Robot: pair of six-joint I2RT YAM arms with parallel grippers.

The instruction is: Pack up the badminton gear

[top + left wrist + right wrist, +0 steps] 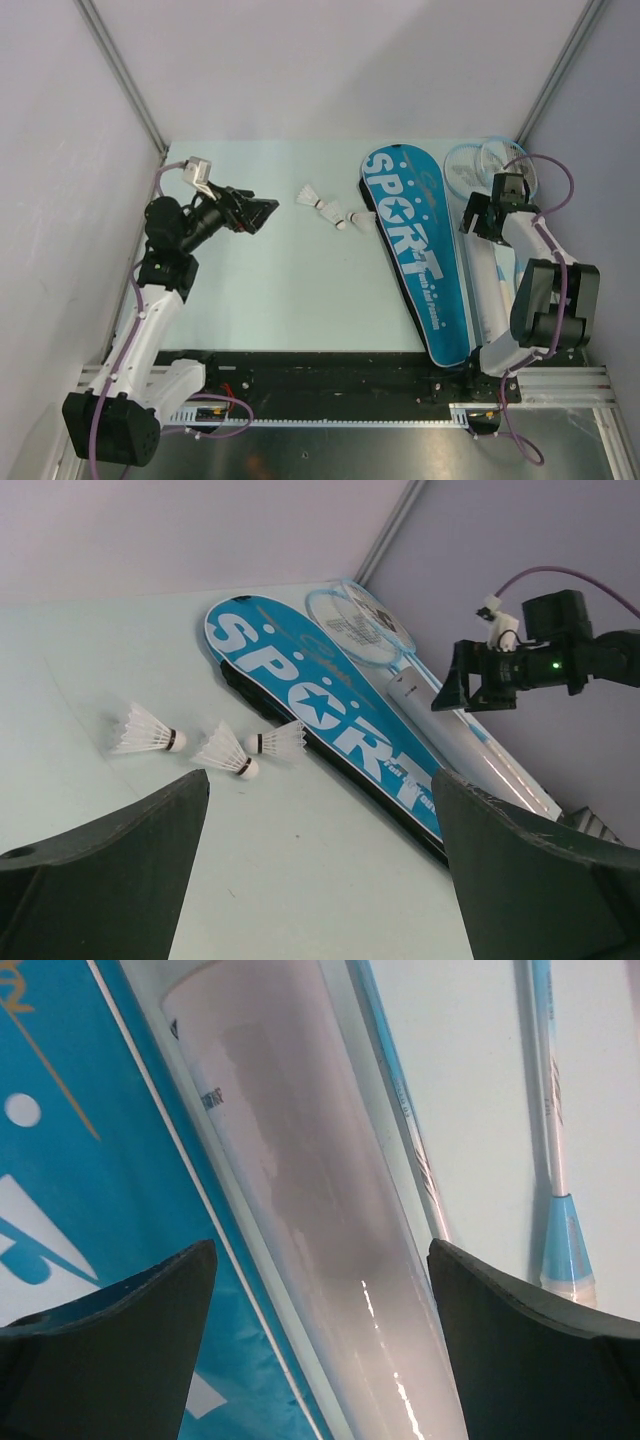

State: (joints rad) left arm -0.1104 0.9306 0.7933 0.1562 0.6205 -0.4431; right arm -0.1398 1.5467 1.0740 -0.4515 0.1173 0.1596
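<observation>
While the right hand (320,1260) gapes, the white tube (300,1160) lies directly below.

A pale green table (270,300) sits inside plain grey walls (330,60), with slim metal struts (122,72) running up the back corners. A black plate (330,368) and a silver rail (340,424) line its near edge.

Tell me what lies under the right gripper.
The white tube lies under the open right gripper, between the blue bag and two racket shafts. Whether anything is inside the tube cannot be seen.
</observation>
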